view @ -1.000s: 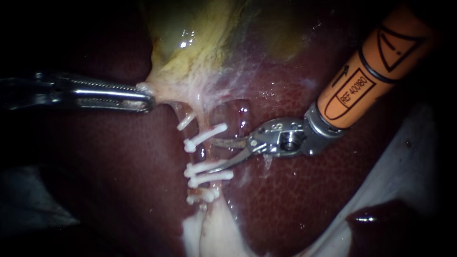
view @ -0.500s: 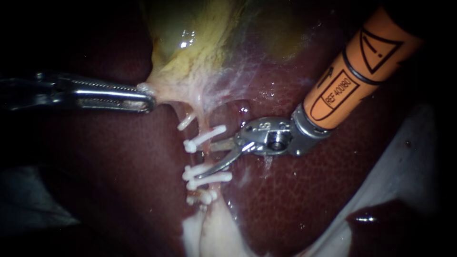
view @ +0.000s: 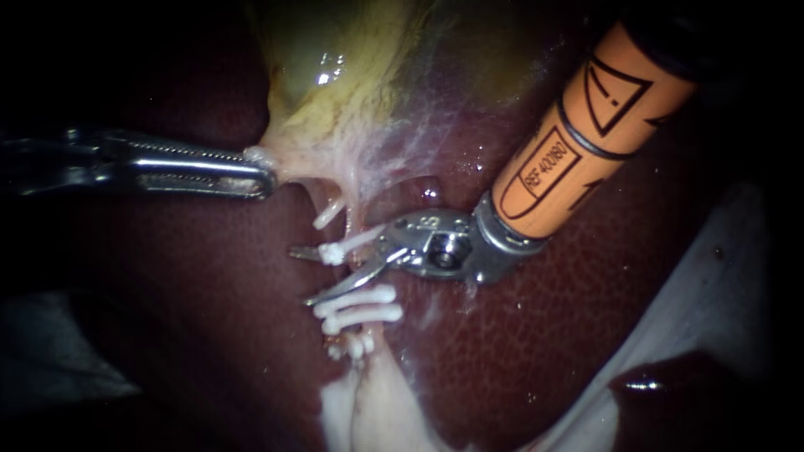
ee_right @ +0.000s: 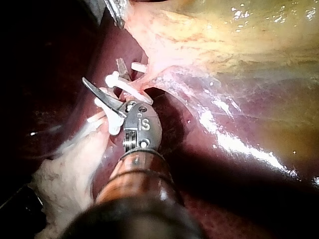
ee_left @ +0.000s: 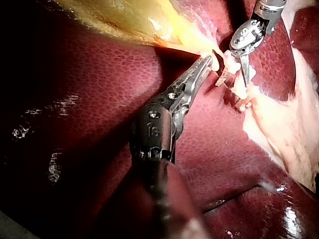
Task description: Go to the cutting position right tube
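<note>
Orange plastic covers the shaft of my right instrument (view: 300, 275), which comes in from the upper right and ends in two thin steel blades. The blades stand apart with a clear gap, one on each side of the thin, pale tube (view: 358, 222), and they do not grip it. This tube runs down from the yellowish, glistening gallbladder (view: 335, 75) over the dark red liver (view: 209, 335). The blades cross it between the upper white plastic clip (view: 333, 253) and the two lower white clips (view: 360, 305). I judge this gap is the cutting place, though I cannot say surely that it is the right tube.

My left instrument (view: 255, 172), with long toothed steel jaws, is closed on the pale neck of the gallbladder, probably to keep the tube stretched. Room is small: the clips lie just beside both blades, and only the liver beyond the tips is free.
</note>
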Available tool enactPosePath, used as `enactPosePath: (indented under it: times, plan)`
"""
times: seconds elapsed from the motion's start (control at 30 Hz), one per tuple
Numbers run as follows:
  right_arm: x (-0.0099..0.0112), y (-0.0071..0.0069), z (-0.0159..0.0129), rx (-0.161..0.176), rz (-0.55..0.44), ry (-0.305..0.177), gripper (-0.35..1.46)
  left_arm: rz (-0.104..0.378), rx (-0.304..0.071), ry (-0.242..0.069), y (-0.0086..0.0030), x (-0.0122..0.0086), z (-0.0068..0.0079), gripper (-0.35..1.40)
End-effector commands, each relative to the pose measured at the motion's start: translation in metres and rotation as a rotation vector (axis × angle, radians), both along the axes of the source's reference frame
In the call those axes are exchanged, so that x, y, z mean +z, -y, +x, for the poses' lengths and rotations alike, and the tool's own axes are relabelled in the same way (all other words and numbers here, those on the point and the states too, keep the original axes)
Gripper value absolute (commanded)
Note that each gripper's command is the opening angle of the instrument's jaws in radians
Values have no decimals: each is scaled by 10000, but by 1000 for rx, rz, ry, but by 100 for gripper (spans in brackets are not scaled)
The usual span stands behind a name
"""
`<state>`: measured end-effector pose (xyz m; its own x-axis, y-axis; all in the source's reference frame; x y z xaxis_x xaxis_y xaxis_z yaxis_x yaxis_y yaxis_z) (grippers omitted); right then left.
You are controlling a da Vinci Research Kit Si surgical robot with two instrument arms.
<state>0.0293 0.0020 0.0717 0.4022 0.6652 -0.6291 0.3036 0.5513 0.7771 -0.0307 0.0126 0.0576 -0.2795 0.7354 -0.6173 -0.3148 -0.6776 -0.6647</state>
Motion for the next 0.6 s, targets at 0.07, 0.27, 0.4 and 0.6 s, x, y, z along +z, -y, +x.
enactPosePath:
  times: [0.07,0.27,0.4,0.6]
  plan:
    - [-1,1,2,-2,14,10,130,0,0,-1,0,0,0,-35]
    - [-15,6,5,-6,53,26,132,0,0,0,0,0,0,-35]
    - [-32,11,7,-8,66,29,132,0,1,0,0,1,1,-35]
    - [-45,13,8,-1,71,33,133,0,1,0,0,1,2,-35]
